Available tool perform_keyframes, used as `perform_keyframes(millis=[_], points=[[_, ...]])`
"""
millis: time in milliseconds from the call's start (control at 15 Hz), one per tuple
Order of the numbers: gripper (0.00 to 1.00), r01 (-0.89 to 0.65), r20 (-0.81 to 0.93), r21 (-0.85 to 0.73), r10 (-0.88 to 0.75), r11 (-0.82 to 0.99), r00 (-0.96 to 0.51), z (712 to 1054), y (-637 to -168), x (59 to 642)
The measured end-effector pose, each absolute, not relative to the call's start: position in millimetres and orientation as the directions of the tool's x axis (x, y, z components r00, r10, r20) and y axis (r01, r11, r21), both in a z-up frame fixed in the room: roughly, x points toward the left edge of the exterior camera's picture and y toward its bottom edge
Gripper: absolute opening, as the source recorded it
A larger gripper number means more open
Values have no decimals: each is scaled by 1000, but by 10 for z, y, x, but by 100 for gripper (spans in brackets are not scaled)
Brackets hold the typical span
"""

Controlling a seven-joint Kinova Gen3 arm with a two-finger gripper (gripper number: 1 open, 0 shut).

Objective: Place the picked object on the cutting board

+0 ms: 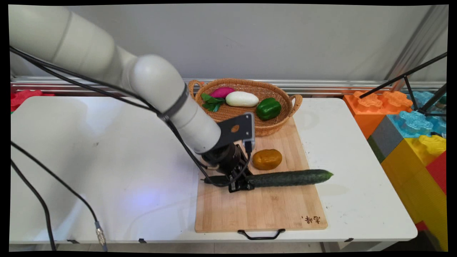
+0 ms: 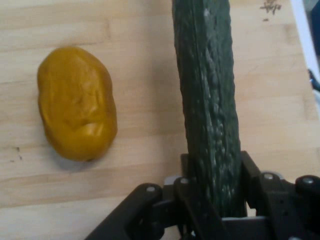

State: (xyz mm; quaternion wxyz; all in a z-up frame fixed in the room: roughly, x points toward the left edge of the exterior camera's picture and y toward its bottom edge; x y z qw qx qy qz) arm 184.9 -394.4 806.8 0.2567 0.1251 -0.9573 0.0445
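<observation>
White table [image 1: 107,160] filled most of the main view, with a pale wall behind it and a metal rail running along its far edge. At about nine o'clock of the scene a red block [image 1: 21,98] showed past the table's far left corner. Black cables [image 1: 71,194] hung from the arm and trailed down over the table's left half.

Near the centre lay a bamboo cutting board [image 1: 260,210], its black handle [image 1: 261,234] at the six o'clock edge and dark lettering at its five o'clock corner. The gripper [image 1: 240,185] reached down over the board's left part, its fingers [image 2: 187,200] pinching the cucumber [image 1: 289,177] near its left end; the hand view showed them pressed against both sides of the dark green skin. The cucumber was held just above the board, pointing toward three o'clock, its tip just past the board's right edge. Just beside it, at twelve o'clock of its middle, sat a yellow-brown potato [image 1: 267,159], apart from the cucumber.

At twelve o'clock of the board stood a wicker basket [image 1: 271,126], its near edge over the board's far end. It held green leaves [image 1: 212,102], a magenta vegetable [image 1: 222,92], a white eggplant-shaped vegetable [image 1: 242,99] and a green bell pepper [image 1: 268,108].

At three o'clock, off the table, big coloured blocks [image 1: 410,121] were stacked, with black tripod legs [image 1: 410,76] crossing above them.
</observation>
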Motion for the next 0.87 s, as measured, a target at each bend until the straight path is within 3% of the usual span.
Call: perform_keyframes(millis=[467,533,867], points=[[0,-213,504,-68,-151,975,-851,7778,-3960,1790],[100,-207,504,-73,-143,976,-852,7764,-3958,1785],[100,-190,499,-83,-124,978,-858,7723,-3943,1792]])
